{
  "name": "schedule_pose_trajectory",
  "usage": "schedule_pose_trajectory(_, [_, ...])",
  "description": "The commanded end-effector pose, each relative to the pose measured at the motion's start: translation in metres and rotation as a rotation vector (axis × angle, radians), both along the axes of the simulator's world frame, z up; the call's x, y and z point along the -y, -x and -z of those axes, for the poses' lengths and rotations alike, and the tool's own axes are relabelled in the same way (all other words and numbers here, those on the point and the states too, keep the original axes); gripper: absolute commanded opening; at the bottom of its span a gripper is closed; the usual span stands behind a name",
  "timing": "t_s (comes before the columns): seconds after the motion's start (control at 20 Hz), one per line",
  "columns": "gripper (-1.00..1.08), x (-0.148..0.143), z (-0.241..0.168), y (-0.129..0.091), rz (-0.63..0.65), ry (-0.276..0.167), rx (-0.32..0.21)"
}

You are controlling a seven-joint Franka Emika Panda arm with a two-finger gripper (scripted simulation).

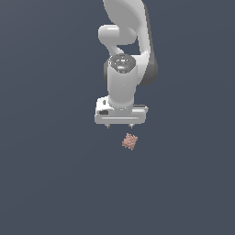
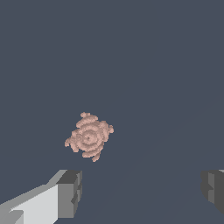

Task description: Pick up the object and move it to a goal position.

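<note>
The object (image 1: pixel 130 141) is a small pinkish-brown bumpy lump lying on the dark grey surface, just below the white gripper (image 1: pixel 120 125) in the exterior view and slightly toward that view's right. The gripper hangs above it, pointing down, with only short fingertip stubs showing under the hand. In the wrist view the object (image 2: pixel 89 136) lies ahead of the two grey fingertips (image 2: pixel 70 192), which stand wide apart with nothing between them. The gripper (image 2: pixel 142 189) is open and empty, apart from the object.
A plain dark grey surface (image 1: pixel 46 183) fills both views. The white arm (image 1: pixel 124 36) rises behind the gripper toward the top of the exterior view. No other objects or markers show.
</note>
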State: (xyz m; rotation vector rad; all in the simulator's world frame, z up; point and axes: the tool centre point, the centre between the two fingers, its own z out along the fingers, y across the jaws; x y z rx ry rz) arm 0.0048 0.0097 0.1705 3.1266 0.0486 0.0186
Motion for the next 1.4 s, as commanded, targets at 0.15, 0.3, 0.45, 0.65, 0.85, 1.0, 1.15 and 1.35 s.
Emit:
schedule_pose_trajectory(0.15, [1.00, -0.003, 0.000, -0.001, 0.003, -0.003, -0.001])
schedule_pose_trajectory(0.3, [1.00, -0.011, 0.000, -0.004, 0.007, -0.011, -0.005])
schedule_pose_trajectory(0.45, [1.00, -0.016, -0.001, -0.005, 0.004, -0.016, -0.007])
schedule_pose_trajectory(0.65, [1.00, -0.016, -0.001, -0.005, 0.003, -0.016, -0.007])
schedule_pose_trajectory(0.85, [1.00, -0.017, 0.002, -0.005, 0.021, -0.016, -0.007])
schedule_pose_trajectory(1.0, [1.00, -0.019, 0.006, -0.006, 0.046, -0.017, -0.007])
schedule_pose_trajectory(1.15, [1.00, -0.023, 0.012, -0.006, 0.083, -0.018, -0.008])
schedule_pose_trajectory(1.35, [1.00, -0.028, 0.022, -0.007, 0.148, -0.020, -0.008])
